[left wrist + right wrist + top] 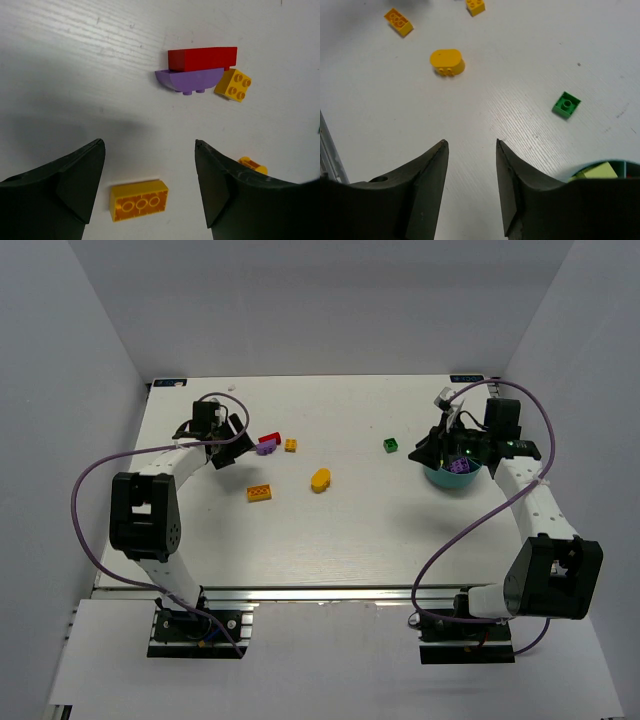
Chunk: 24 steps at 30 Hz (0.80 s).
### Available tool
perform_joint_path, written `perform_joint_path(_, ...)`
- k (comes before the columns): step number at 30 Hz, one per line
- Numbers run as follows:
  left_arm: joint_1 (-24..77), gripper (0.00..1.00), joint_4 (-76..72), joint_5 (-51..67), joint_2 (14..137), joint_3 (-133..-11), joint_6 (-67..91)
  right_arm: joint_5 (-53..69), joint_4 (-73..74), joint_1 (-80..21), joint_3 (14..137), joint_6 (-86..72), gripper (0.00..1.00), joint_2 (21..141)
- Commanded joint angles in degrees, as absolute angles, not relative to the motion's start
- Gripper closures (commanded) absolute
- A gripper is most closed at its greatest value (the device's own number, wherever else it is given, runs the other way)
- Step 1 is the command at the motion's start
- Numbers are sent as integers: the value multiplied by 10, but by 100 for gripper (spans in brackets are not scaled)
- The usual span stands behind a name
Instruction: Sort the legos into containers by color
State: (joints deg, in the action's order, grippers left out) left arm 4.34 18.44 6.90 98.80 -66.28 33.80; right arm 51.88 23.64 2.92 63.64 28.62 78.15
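Right wrist view reveals lime brick [599, 171] in bowl [620, 161].

From above, the right gripper [447, 450] covers most of the teal bowl [438, 480], so of its contents only a purple brick [459, 466] shows. The right wrist view's bottom-right corner cuts the bowl down to some rim and part of a lime brick [600, 171]. In the left wrist view, an orange-yellow piece [252, 165] sits half hidden behind one finger [225, 185] of the left gripper [149, 147], its shape unclear.
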Motion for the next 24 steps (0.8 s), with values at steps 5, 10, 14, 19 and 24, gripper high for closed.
perform_joint_path(5, 63, 19, 101, 105, 1008, -691, 122, 541, 184, 4, 635, 230, 47, 786)
perform_joint_path(10, 69, 20, 28, 148, 1026, -675, 10, 540, 189, 4, 645, 232, 45, 799)
perform_joint_path(14, 102, 18, 11, 188, 1042, -683, -87, 541, 183, 4, 649, 227, 43, 806)
perform_joint_path(19, 137, 15, 40, 192, 1071, -713, -240, 543, 185, 4, 660, 216, 39, 815)
perform_joint_path(24, 146, 13, 40, 185, 1085, -713, -329, 544, 185, 4, 664, 211, 38, 818)
